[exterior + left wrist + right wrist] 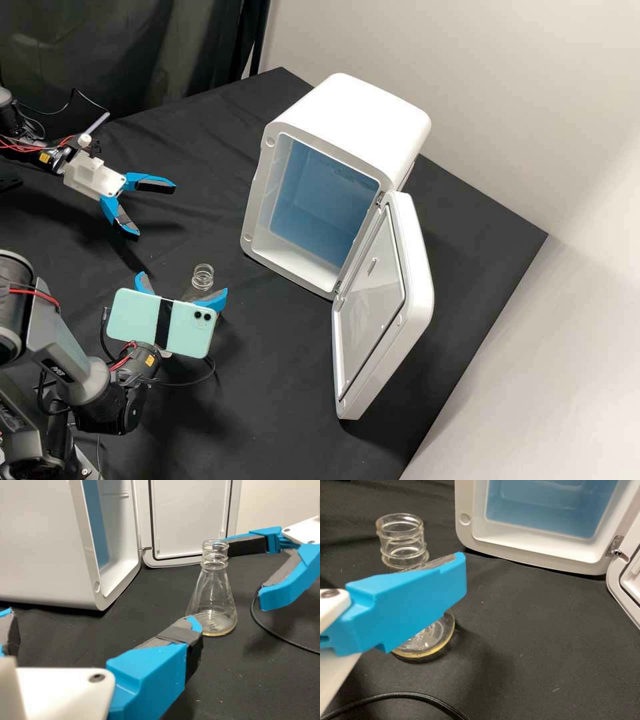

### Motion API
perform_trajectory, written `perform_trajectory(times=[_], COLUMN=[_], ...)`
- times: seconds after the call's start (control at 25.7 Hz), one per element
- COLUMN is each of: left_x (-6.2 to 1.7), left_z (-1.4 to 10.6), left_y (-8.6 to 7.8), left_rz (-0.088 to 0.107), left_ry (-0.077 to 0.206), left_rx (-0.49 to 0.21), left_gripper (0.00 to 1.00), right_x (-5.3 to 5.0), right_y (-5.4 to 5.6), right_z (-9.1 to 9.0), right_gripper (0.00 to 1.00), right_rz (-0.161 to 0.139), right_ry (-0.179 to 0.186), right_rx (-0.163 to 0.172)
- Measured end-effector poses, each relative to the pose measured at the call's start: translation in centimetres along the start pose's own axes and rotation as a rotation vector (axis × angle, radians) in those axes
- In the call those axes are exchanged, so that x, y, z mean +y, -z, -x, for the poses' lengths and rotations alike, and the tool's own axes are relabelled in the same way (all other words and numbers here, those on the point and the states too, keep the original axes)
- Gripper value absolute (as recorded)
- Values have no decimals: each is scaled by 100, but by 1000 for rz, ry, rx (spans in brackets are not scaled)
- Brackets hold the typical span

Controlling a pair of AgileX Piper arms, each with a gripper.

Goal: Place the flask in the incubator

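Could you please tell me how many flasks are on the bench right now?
1. The clear conical flask stands upright on the black bench, in front of the open incubator, close by the open right gripper. None seems hidden.

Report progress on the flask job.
Done: the incubator door stands open. In hand: the right pincer is open at the flask, which stands ungripped on the bench. Left: grip it, lift it, set it inside.
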Motion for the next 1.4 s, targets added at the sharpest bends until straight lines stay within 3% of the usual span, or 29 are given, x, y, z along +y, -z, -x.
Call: perform_trajectory(times=[0.19,0.35,0.47,0.74,0.82,0.97,1.4], left_x=[0,0,0,0,0,0,0], left_z=[0,0,0,0,0,0,0], left_y=[0,0,0,0,0,0,0], left_rz=[0,0,0,0,0,0,0], left_ry=[0,0,0,0,0,0,0], left_rx=[0,0,0,0,0,0,0], left_gripper=[100,100,100,100,100,100,100], right_x=[22,65,70,55,22,-53,-84], right_y=[44,103,126,116,114,124,215], right_z=[-58,-100,-117,-128,-154,-213,-313], right_gripper=[100,100,100,100,100,100,100], right_rz=[-14,-21,-24,-34,-44,-28,-35], right_ry=[-32,-84,-93,-83,-59,-8,-25], right_rx=[6,10,16,15,23,43,56])
